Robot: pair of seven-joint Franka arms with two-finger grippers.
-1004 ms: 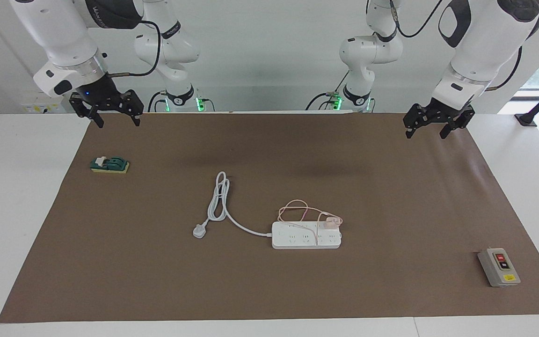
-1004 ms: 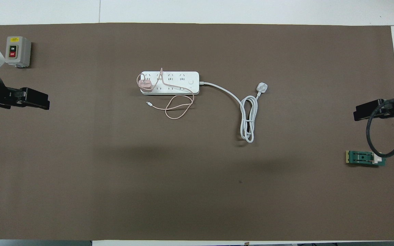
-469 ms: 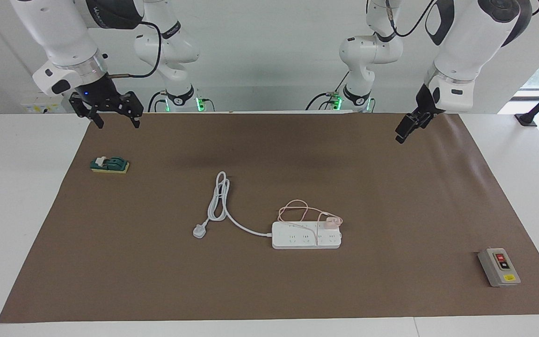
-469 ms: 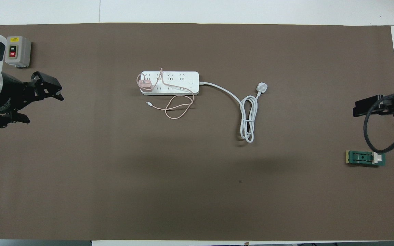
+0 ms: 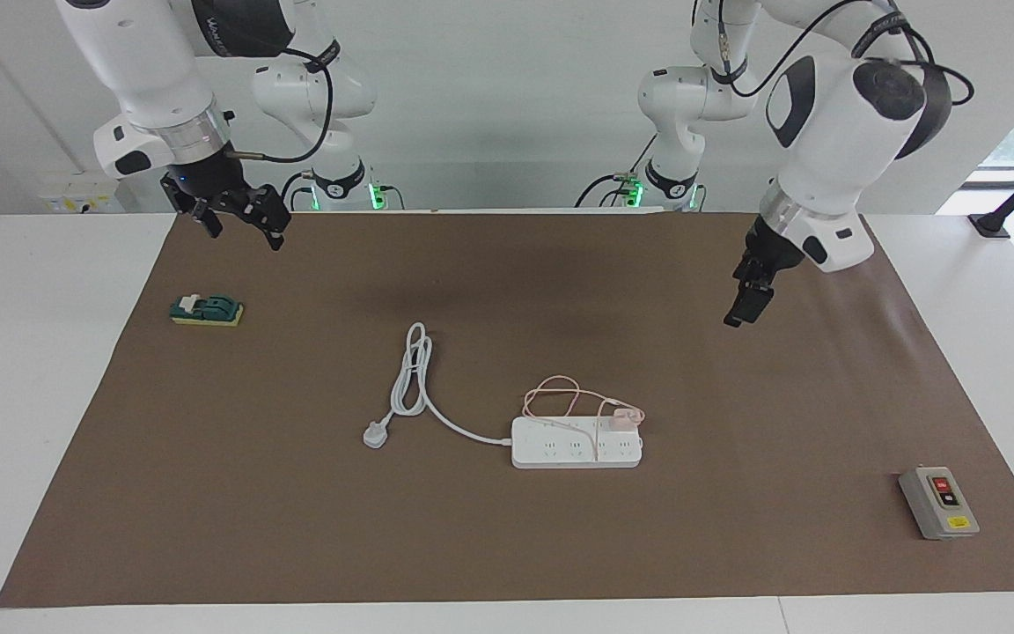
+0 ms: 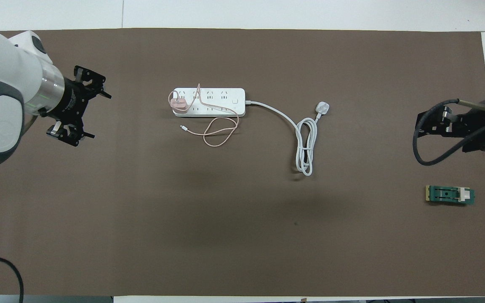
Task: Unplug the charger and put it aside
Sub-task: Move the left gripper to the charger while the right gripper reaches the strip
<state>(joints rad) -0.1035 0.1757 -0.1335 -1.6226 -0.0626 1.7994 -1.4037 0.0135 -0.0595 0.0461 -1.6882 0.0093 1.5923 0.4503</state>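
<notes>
Evidently light and rigid, the charger [image 5: 623, 416] sits plugged into the power strip [image 5: 576, 452]; grip its cube sides. Left tool [image 6: 86, 105] hangs spread; right tool [image 5: 245, 222] probably spread too.

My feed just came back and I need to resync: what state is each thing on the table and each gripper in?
charger: plugged into the power strip, cable looped beside it.
power strip: flat on the mat, its own plug lying loose.
switch box: untouched.
green block: untouched.
left gripper: open, empty, up over the mat.
right gripper: open, empty, up in the air.
</notes>
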